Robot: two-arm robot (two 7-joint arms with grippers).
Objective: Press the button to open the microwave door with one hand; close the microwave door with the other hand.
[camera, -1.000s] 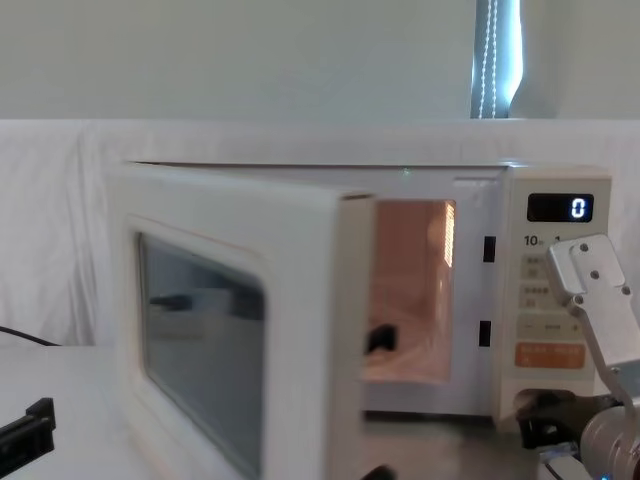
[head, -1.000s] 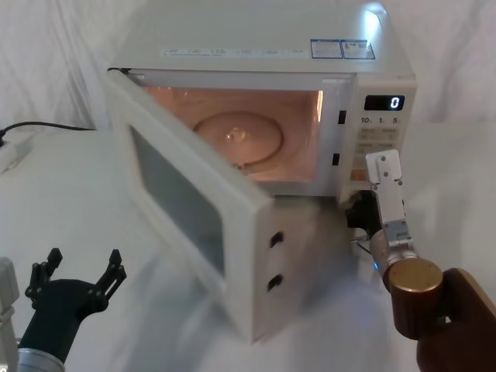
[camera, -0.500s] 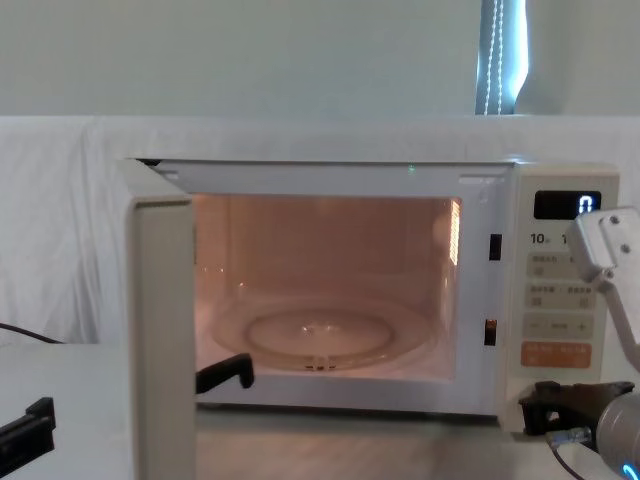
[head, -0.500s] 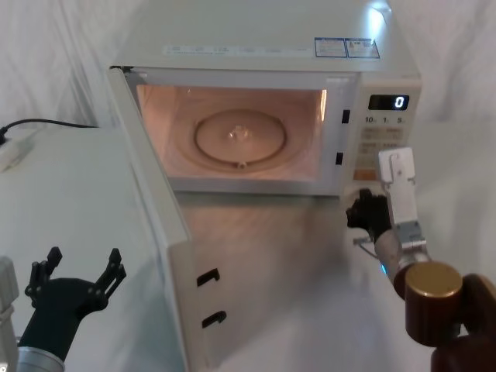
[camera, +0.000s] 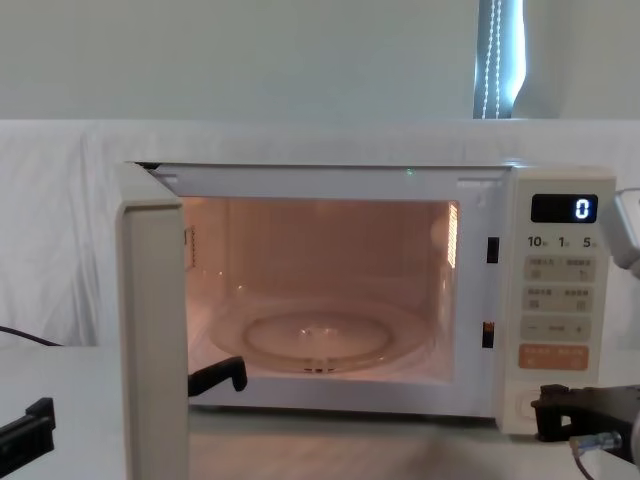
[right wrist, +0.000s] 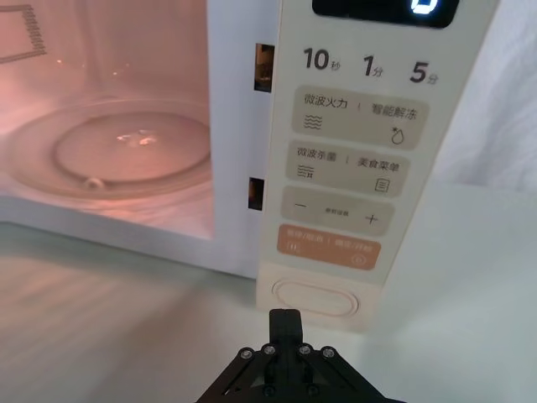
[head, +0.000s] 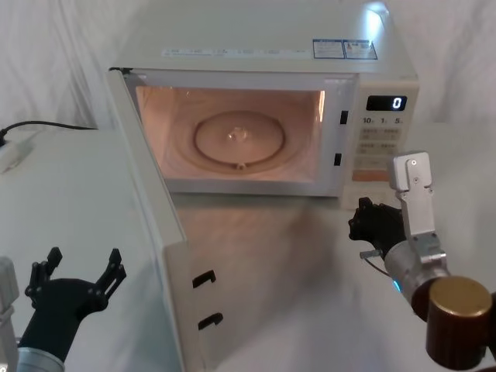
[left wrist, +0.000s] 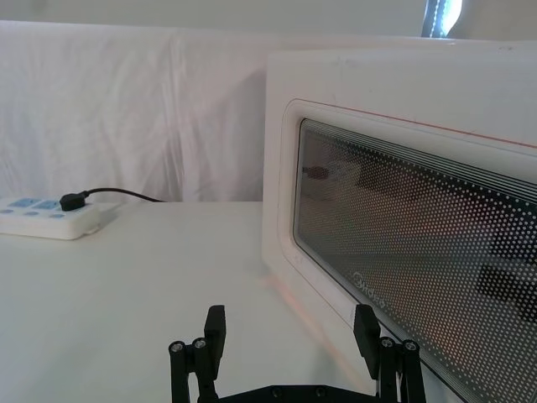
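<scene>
One glass turntable sits inside the microwave; left gripper jaws spread, empty.

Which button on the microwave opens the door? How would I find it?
Find the microwave, then the control panel under its blue "0" display. Go to the very bottom, below the orange key: the button is a wide cream oblong with a raised rim, slightly narrower than the orange key, with no writing on it.

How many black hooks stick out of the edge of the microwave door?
2. Both are on the free edge of the open microwave door: an upper hook and, just below it, a lower hook. None seem hidden.
</scene>
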